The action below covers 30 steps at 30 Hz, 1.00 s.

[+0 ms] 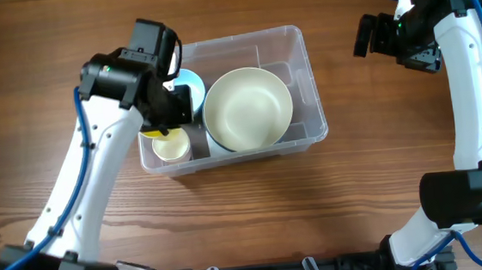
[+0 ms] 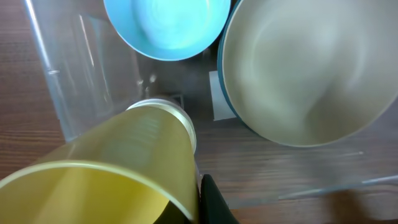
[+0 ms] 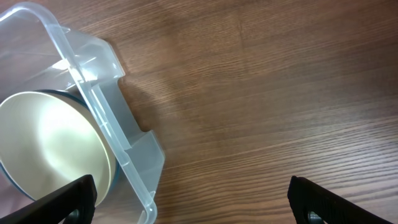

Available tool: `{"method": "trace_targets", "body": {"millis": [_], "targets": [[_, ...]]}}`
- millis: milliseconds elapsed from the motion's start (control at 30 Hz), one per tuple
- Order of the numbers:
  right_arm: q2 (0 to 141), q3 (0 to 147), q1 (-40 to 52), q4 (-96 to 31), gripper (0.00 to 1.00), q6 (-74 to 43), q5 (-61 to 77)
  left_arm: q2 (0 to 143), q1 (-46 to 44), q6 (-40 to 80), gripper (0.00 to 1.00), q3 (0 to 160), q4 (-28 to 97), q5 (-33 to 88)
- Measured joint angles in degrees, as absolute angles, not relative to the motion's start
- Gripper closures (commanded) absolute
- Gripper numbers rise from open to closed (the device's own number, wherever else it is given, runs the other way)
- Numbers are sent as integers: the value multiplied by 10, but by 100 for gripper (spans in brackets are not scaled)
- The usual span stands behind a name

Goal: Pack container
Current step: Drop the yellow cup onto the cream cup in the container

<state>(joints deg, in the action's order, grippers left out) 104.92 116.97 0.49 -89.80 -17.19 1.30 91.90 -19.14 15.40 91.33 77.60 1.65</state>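
container (image 1: 296, 51) at middle of bench (image 1: 383, 193), slightly skewed. inside it: cream bowl (image 1: 248, 109) at centre, blue bowl (image 1: 190, 80) just beside it toward left end, partly under left arm. left gripper (image 1: 170, 128) at container's left end, clamped on yellow cup (image 2: 118, 168); contact of cup base with container floor: cannot tell. right gripper (image 3: 189, 202) spread wide, empty, over bare bench beside container's right end.

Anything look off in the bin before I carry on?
Nothing spilled or damaged. The only thing to note is the yellow cup at the end of the container under the left arm: in the left wrist view it is clamped in the left gripper, by the white cup, beside the blue bowl and cream bowl, and whether its base touches the container floor can't be told.
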Motion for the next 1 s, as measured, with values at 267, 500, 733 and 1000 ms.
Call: {"method": "trace_targets", "body": {"millis": [267, 500, 733, 1000], "targets": [[1049, 1170, 5, -898, 0, -172, 13, 959, -191, 158, 67, 913, 784, 17], [1049, 1170, 5, -898, 0, -172, 13, 959, -191, 156, 67, 913, 790, 17], [1049, 1169, 5, -861, 0, -163, 13, 959, -184, 156, 63, 910, 715, 5], [1047, 1166, 5, -651, 0, -135, 13, 959, -43, 177, 0, 910, 535, -5]]}}
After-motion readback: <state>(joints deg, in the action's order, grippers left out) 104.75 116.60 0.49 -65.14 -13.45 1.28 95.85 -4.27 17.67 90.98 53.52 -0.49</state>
